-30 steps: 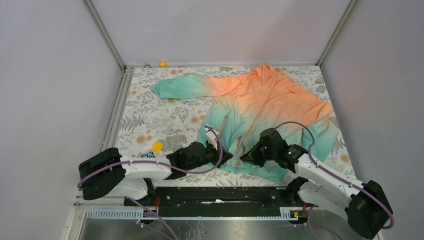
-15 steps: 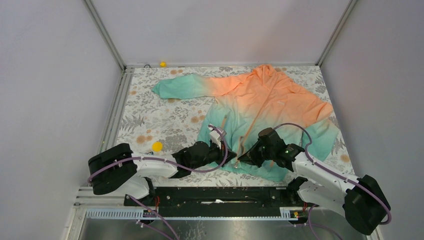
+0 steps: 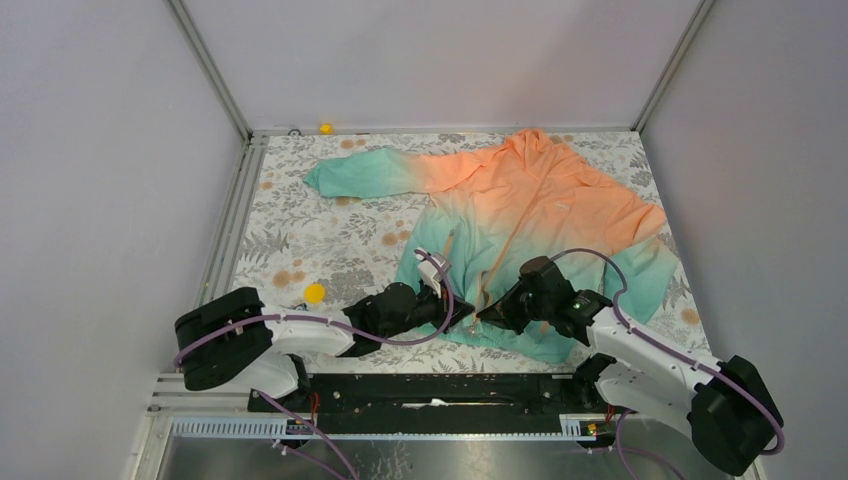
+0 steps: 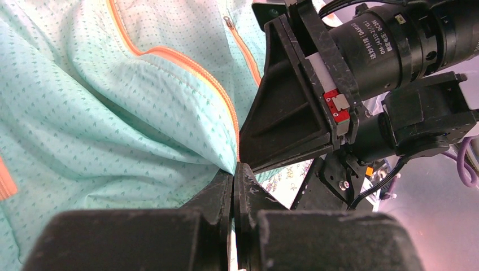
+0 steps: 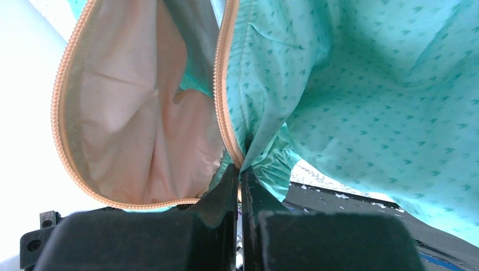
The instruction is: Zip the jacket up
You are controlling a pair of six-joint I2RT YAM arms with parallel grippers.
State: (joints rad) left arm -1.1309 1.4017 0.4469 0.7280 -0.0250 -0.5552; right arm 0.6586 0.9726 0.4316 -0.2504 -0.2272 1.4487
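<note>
At the near edge of the desk (image 3: 300, 235), which has a grey floral cover, the two arms reach in toward each other and meet at the bottom of the jacket (image 3: 520, 210).

The left pincer (image 4: 233, 175) is clenched on the teal hem corner where one side of the orange zipper (image 4: 197, 73) ends. The right pincer (image 5: 238, 175) is likewise clamped tight on the hem at the foot of the other zipper row. From above, the left pincer (image 3: 462, 314) and the right pincer (image 3: 486, 316) sit just beside each other, tips nearly touching.

Between the two zipper rows the front gapes open at the bottom, showing a pale peach lining (image 5: 147, 113). The teal cloth is thin, printed with tiny darker marks, and bunches into folds at both grips. An orange pocket zip (image 4: 245, 53) runs slantwise nearby.

A small yellow disc (image 3: 315, 293) lies on the desk to the left of the hem, apart from it.

Farther back, the jacket lies flat on the right half of the desk, fading from teal to orange at the shoulders, with a small white logo (image 3: 562, 203) on the chest. One sleeve (image 3: 360, 172) stretches left, its cuff teal. The hood (image 3: 530, 140) lies at the far edge.
</note>
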